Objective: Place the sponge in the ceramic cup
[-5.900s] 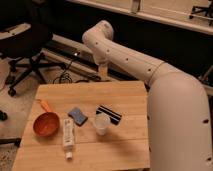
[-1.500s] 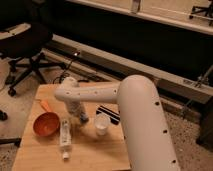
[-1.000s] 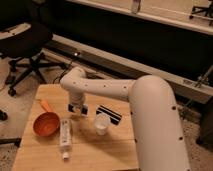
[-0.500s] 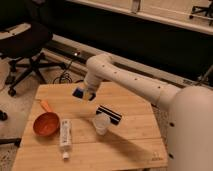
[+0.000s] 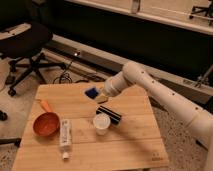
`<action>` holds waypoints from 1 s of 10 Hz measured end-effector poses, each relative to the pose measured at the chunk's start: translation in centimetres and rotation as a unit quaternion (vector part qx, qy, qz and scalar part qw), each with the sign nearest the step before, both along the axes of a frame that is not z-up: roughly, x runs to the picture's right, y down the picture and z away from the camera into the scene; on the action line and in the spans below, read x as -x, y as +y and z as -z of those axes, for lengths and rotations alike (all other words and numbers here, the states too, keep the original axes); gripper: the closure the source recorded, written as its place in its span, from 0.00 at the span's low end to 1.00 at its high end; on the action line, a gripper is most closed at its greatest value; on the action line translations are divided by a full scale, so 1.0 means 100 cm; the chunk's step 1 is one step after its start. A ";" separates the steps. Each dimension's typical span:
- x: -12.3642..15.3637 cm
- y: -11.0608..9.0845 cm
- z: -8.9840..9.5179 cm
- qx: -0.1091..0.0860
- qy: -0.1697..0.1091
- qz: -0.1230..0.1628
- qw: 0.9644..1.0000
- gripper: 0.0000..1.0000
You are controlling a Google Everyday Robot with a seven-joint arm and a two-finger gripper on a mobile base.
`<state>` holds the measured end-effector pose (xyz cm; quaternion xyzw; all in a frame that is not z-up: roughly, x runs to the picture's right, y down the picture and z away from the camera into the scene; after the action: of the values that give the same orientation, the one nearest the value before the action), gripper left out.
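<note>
Gripper (image 5: 96,94) fingers clamp one sponge (image 5: 90,92) over table (image 5: 135,142); one ceramic cup (image 5: 101,123), one bowl (image 5: 46,125).

The table (image 5: 132,145) is showing pale, matt wood grain around the ceramic cup (image 5: 101,123), which is looking smooth, white and faintly glossy. Up and left of the cup, the gripper (image 5: 98,95) is pinching the sponge (image 5: 91,92), a matt blue pad. Behind the cup, the arm (image 5: 150,82) is gleaming like smooth white plastic. Left of the cup, the orange bowl (image 5: 46,125) is looking smooth.
</note>
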<state>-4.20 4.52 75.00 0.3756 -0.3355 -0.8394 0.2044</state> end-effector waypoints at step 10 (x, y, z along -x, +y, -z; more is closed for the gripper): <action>-0.007 0.067 0.042 0.041 -0.230 -0.048 0.971 0.83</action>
<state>-3.50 11.18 70.80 0.5656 -0.3897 -0.7050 0.1767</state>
